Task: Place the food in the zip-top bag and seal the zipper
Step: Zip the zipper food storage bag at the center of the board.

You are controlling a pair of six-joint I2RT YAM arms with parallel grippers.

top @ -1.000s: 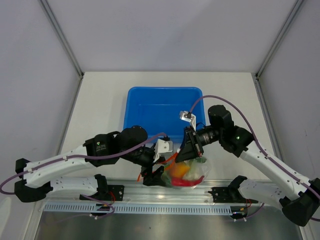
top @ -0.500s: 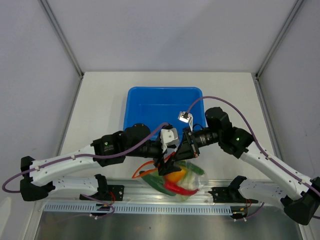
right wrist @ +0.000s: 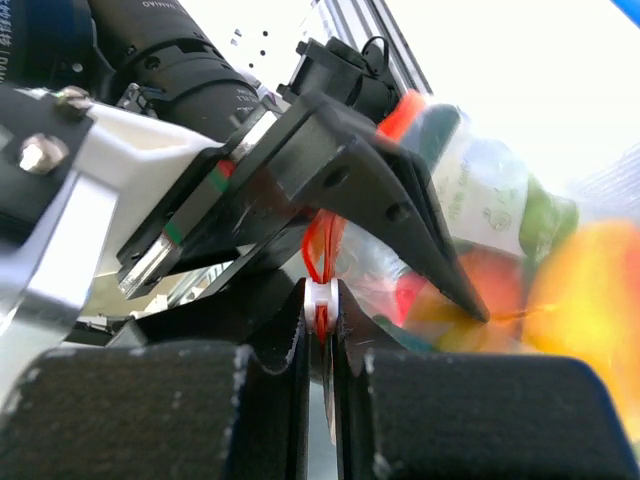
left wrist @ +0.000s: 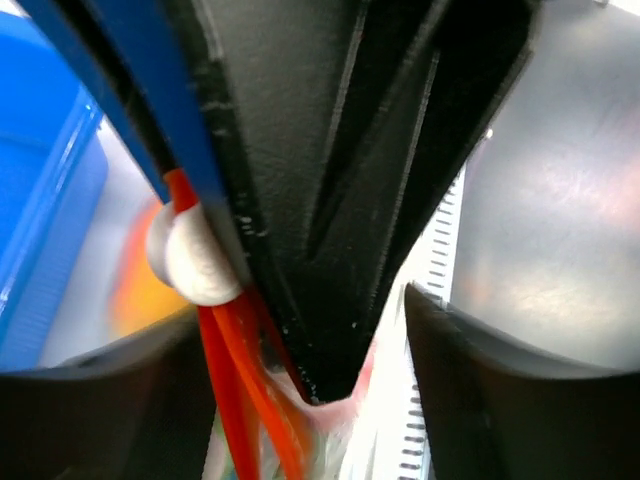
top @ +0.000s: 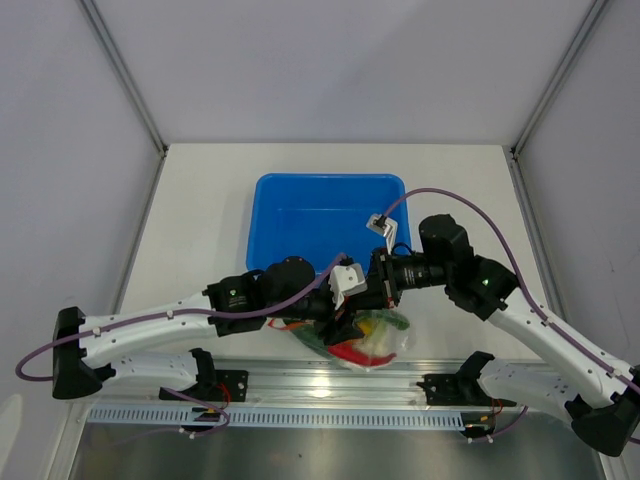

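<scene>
The zip-top bag (top: 388,336) lies at the table's near edge, between the two arms. Food fills it: a red chili (top: 350,353), green pieces and an orange-yellow fruit (right wrist: 590,290). My right gripper (right wrist: 320,300) is shut on the white slider of the orange-red zipper (right wrist: 322,245); from above it (top: 372,290) is over the bag's mouth. My left gripper (left wrist: 305,325) sits right against it (top: 343,312). Its jaws stand apart, with the zipper (left wrist: 235,390) and clear plastic between them. Most of the bag's mouth is hidden under the grippers.
A blue tub (top: 330,180) stands just behind the grippers; its wall also shows in the left wrist view (left wrist: 40,200). A metal rail with a slotted white strip (top: 300,412) runs along the near edge. White side walls enclose the table.
My left gripper has moved right and away from me along the bag's mouth until it meets the right gripper. The loose orange loop on the left is smaller. The bag sits flatter.
</scene>
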